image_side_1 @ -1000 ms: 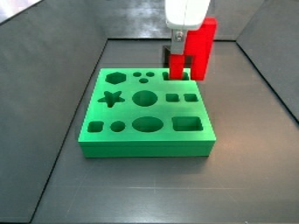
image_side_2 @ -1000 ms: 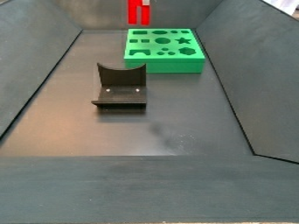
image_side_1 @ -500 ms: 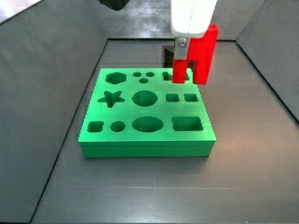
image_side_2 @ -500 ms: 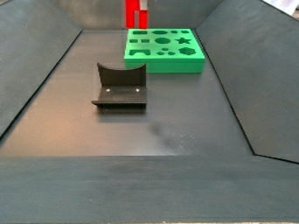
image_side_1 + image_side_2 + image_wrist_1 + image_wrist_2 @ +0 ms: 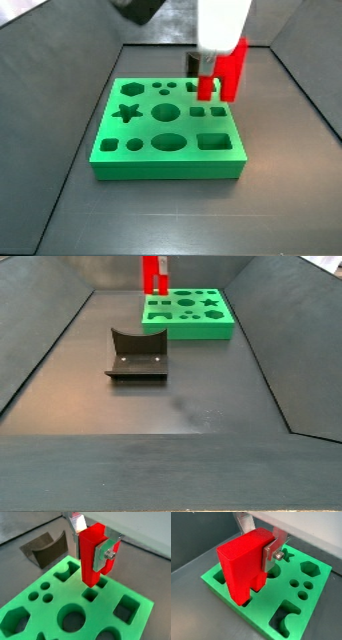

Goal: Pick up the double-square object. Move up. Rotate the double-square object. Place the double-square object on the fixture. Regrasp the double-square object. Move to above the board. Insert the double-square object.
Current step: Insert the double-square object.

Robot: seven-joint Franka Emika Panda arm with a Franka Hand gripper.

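My gripper [image 5: 214, 68] is shut on the red double-square object [image 5: 229, 70] and holds it upright over the far right part of the green board [image 5: 147, 145]. In both wrist views the silver fingers [image 5: 105, 554] [image 5: 271, 552] clamp the block's sides, and its lower stepped end [image 5: 90, 579] [image 5: 243, 594] hangs just above or at a square cut-out of the board [image 5: 40, 612] [image 5: 314, 594]. In a side view the block [image 5: 156, 276] stands at the board's far left corner. The dark fixture [image 5: 138, 356] stands empty on the floor; it also shows in a wrist view [image 5: 45, 549].
Dark tray walls enclose the floor [image 5: 174, 406] on all sides. The board carries several cut-outs: a star [image 5: 128, 112], circles [image 5: 166, 143], squares [image 5: 213, 143] and a hexagon [image 5: 310, 568].
My gripper has come down a little with the red block, bringing its lower end closer to the board. It has also shifted slightly sideways over the board's corner.
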